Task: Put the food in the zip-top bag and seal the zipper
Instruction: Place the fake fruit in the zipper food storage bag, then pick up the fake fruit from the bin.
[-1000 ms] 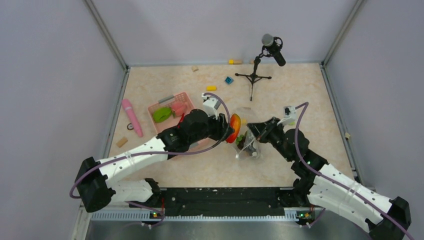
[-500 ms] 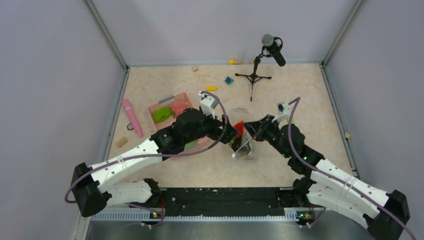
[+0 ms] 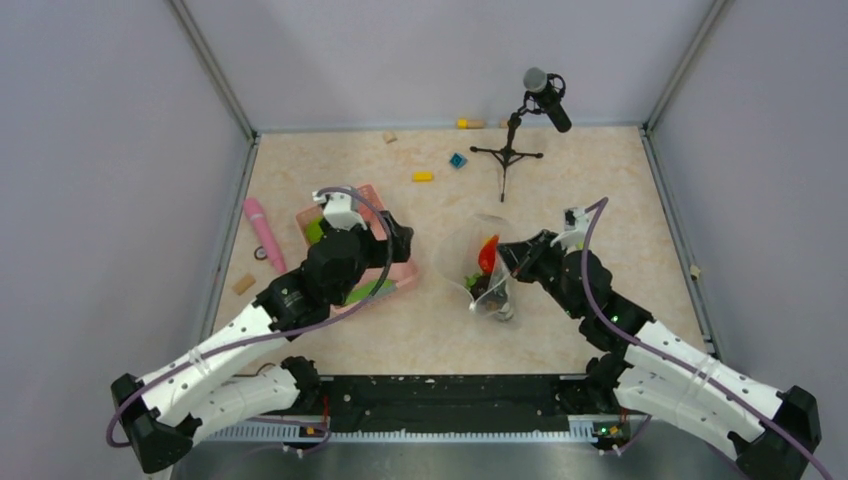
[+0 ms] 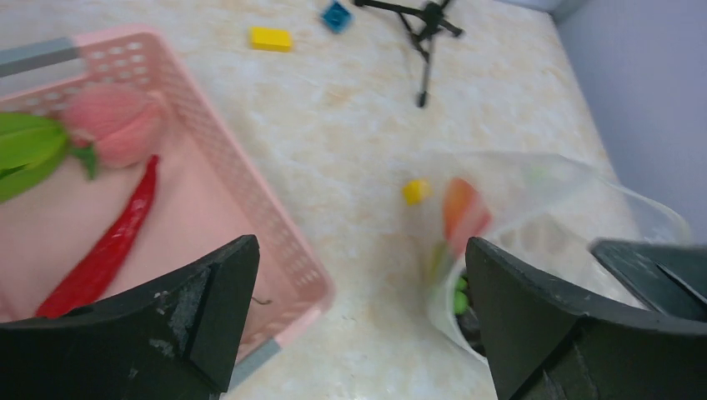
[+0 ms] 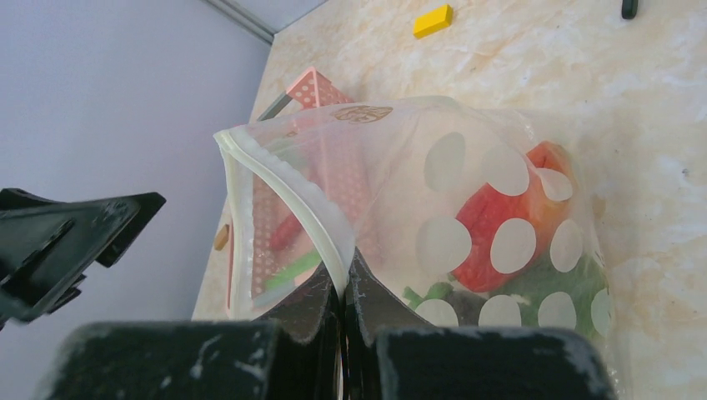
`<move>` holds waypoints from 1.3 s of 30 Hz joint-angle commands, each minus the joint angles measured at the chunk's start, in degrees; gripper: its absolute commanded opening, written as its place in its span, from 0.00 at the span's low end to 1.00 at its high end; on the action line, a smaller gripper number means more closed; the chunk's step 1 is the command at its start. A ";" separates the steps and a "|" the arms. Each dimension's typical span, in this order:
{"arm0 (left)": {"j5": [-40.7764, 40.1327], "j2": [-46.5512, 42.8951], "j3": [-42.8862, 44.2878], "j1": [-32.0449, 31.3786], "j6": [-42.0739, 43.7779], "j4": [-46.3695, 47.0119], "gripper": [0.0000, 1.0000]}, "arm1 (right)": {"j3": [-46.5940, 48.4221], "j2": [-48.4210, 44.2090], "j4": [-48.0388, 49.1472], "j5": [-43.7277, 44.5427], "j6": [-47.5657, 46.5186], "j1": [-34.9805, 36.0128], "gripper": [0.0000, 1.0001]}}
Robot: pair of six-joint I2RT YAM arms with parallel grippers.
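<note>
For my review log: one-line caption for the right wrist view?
Right hand pinches the whitish zipper strip of the clear white-dotted plastic bag holding red and green toy food.

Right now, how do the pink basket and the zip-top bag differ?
Pink basket: opaque, perforated; zip-top bag: clear with white dots. The basket lies flat on the table; the bag's mouth edge is pinched by the right fingers. The basket holds a red chili and pink piece; the bag a red-orange piece. Both are open and hold toy food.

Pale lilac walls (image 3: 120,150), beige marbled tabletop (image 3: 610,190), grey metal corner rails (image 3: 212,68); black microphone tripod (image 3: 507,154) near back wall
</note>
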 commanded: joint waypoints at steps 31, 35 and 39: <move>25.32 48.22 18.98 41.54 13.12 2.10 0.90 | -1.98 -5.41 -0.15 6.30 -2.07 -0.02 0.00; 23.56 49.97 19.77 41.54 13.15 2.14 0.89 | -1.82 -6.34 -1.20 6.66 -2.21 0.01 0.00; 24.10 50.71 19.58 41.51 13.09 2.20 0.86 | -1.93 -6.97 -1.76 7.08 -2.10 0.01 0.00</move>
